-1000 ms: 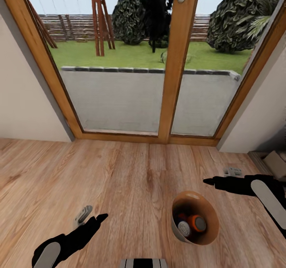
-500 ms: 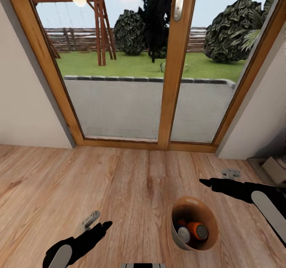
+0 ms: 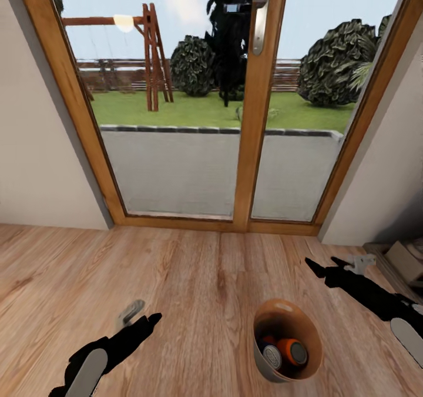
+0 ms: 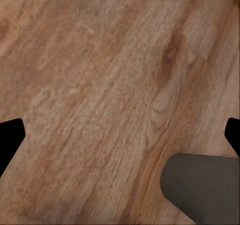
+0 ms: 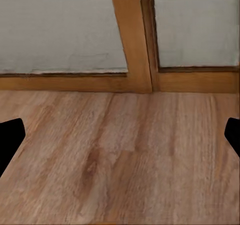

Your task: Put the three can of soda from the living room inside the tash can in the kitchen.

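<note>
- The left gripper [image 3: 138, 320] hangs low over the wood floor [image 3: 194, 279], near and to the left. In the left wrist view its two black fingertips [image 4: 10, 137] sit far apart at the edges, so it is wide open and holds nothing.
- The right gripper [image 3: 332, 267] reaches out on the right side, a bit farther away than the left one. In the right wrist view its black fingertips [image 5: 10, 140] are also spread to the edges, with only floor between them, so it is open and empty too.
- The tash can [image 3: 311, 329] sits on the floor between the two arms, closer to the right one, touching neither. It is brown inside and its mouth tips toward the camera.
- Inside the bin lie the cans of soda. An orange can [image 3: 292, 350] rests beside another can with a grey top [image 3: 272, 356]. A bit of red shows behind them, maybe the third can, but it is too hidden to be sure.
- Past the floor stand the glass doors [image 3: 176, 173] with a wood frame [image 3: 254, 150] and a silver handle [image 3: 259, 14].
- Outside are a grey patio, green grass, a wooden swing frame [image 3: 154, 62] and dark bushes [image 3: 335, 62].
- White walls stand on both sides of the doors.
</note>
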Motion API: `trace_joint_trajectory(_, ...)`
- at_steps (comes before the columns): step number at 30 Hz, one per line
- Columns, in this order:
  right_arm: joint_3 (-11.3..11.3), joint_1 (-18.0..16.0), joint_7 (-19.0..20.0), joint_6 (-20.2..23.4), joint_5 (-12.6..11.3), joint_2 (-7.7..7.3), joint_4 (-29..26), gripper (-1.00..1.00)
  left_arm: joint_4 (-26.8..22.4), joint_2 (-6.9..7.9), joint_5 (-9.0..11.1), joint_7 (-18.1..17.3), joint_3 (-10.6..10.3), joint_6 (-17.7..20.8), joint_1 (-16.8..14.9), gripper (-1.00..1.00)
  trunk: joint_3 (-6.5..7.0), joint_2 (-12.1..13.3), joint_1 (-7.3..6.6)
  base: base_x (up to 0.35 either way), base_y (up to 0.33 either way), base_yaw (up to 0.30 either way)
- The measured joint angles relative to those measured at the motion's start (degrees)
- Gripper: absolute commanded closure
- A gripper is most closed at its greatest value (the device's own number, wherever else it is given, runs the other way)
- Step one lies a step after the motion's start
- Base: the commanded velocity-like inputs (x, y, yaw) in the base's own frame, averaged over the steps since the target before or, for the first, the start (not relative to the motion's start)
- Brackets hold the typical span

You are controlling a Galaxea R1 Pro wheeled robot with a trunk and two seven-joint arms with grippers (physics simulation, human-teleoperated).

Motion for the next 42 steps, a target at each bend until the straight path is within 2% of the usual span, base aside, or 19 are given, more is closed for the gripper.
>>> trace_joint_trajectory(1,-3.57,1.30,1.65,-0.92,0.58,-1.41,0.00,-1.00,0.97,0.01,0.12,-0.01,0.07,0.96,-2.91,-1.00,0.23,0.01,-0.03,0.000,0.000,0.000)
trace_joint_trajectory(2,-6.06,1.92,3.14,-1.18,0.70,-1.95,0.00,-1.00,2.03,-0.12,0.20,0.01,0.08,1.62,-4.94,-1.00,0.45,0.03,-0.05,0.000,0.000,0.000)
trace_joint_trajectory(5,-9.78,3.38,6.05,-1.39,1.10,-2.50,0.00,-1.00,6.56,-0.43,0.26,0.14,-0.07,2.41,-7.56,-1.00,1.10,0.07,-0.13,0.000,0.000,0.000)
trace_joint_trajectory(7,-10.57,3.96,6.73,-1.28,2.93,-2.16,0.03,-1.00,10.70,-0.79,0.29,0.16,-0.20,2.24,-8.19,-1.00,1.55,0.09,-0.18,0.000,0.000,0.000)
trace_joint_trajectory(8,-10.89,4.16,6.96,-1.15,4.79,-1.98,0.03,-1.00,12.81,-1.18,0.15,0.16,-0.27,1.90,-8.42,-1.00,1.77,0.11,-0.20,0.000,0.000,0.000)
trace_joint_trajectory(12,-11.43,4.41,7.08,-0.74,8.68,-1.69,0.22,-1.00,15.89,-1.82,0.04,0.17,-0.12,0.65,-8.70,-1.00,2.66,0.16,-0.31,0.000,0.000,0.000)
trace_joint_trajectory(18,-11.55,4.41,6.85,-0.29,10.47,-1.45,2.02,-1.00,18.34,-1.81,0.33,0.09,0.17,-0.07,-8.82,-1.00,3.98,0.24,-0.46,0.000,0.000,0.000)
trace_joint_trajectory(29,-11.54,4.10,6.80,-0.22,10.83,-1.38,3.67,-1.00,18.48,-1.60,0.53,-0.18,0.19,-0.19,-8.83,-1.00,6.42,0.39,-0.75,0.000,0.000,0.000)
trace_joint_trajectory(35,-11.05,4.36,6.83,-0.22,10.96,0.33,7.62,-1.00,18.79,-1.78,0.08,-0.26,0.13,-0.29,-8.84,-1.00,7.75,0.47,-0.90,0.000,0.000,0.000)
trace_joint_trajectory(42,-10.53,4.68,6.86,-0.11,10.97,1.88,11.28,-1.00,18.85,-1.82,0.00,-0.34,0.05,-0.30,-8.84,-1.00,7.76,0.47,-0.90,0.000,0.000,0.000)
